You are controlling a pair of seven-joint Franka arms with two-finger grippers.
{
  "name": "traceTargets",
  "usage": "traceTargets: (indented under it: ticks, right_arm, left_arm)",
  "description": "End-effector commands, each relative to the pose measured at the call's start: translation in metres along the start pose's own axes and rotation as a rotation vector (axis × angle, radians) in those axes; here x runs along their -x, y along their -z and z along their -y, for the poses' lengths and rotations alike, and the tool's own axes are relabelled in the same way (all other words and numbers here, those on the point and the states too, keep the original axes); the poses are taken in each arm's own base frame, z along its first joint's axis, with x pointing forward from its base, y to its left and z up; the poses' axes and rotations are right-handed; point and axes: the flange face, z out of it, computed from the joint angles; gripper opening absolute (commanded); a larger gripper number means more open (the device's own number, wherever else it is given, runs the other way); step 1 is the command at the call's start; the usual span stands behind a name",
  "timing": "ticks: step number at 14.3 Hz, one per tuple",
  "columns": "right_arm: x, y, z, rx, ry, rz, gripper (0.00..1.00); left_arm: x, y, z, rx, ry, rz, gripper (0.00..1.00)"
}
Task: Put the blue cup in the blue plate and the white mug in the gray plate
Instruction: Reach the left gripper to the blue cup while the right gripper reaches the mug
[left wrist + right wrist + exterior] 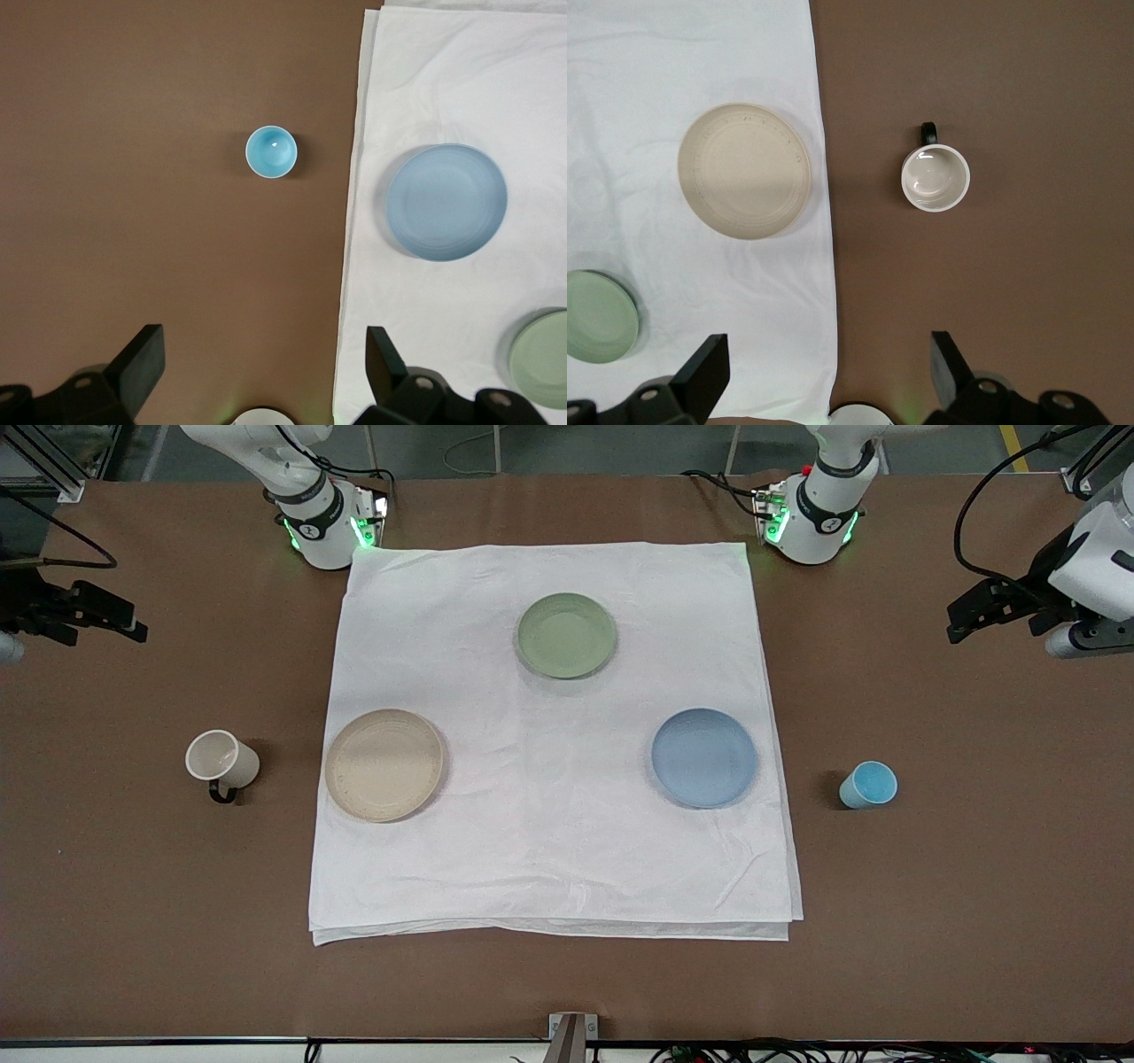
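The blue cup [868, 784] [271, 151] stands upright on the bare brown table at the left arm's end, beside the cloth. The blue plate [704, 757] [446, 202] lies empty on the cloth next to it. The white mug [221, 760] [935, 178] stands upright at the right arm's end, its dark handle toward the front camera. The gray plate [384, 764] [744, 171] lies empty on the cloth beside it. My left gripper [961, 624] [264, 354] is open and empty, high over the table's left-arm end. My right gripper [133, 624] [828, 359] is open and empty, high over the right-arm end.
A white cloth [549, 868] covers the middle of the table. A pale green plate [566, 635] [540, 359] [598, 316] lies empty on it, farther from the front camera than the other two plates. The arm bases [323, 522] [815, 518] stand at the cloth's corners.
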Motion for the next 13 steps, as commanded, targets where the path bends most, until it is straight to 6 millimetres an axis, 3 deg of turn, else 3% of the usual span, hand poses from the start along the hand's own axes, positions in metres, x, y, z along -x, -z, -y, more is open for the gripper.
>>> traceTargets:
  ticks: [1,3,6,8,9,13]
  right_arm:
    - [0.009,0.001,-0.001,0.002,-0.006,-0.013,1.0]
    - [0.009,0.002,-0.001,0.011,-0.004,-0.014,1.0]
    - [0.006,0.0,-0.001,0.036,-0.003,-0.021,1.0]
    - [0.003,0.001,-0.003,0.037,-0.008,-0.035,1.0]
    - [0.003,0.0,-0.002,0.037,-0.008,-0.036,1.0]
    - [0.001,-0.009,-0.004,0.036,-0.012,-0.026,1.0]
  left_arm:
    - [-0.001,0.004,0.001,-0.021,-0.007,-0.009,1.0]
    - [-0.006,0.002,0.005,-0.019,-0.004,-0.007,1.0]
    - [-0.041,-0.03,0.009,-0.015,-0.003,0.04,1.0]
    - [-0.069,-0.064,0.011,-0.028,-0.01,0.057,1.0]
    - [-0.087,-0.086,0.024,-0.05,0.005,0.029,1.0]
    - [-0.129,-0.181,0.029,-0.043,0.026,0.008,1.0]
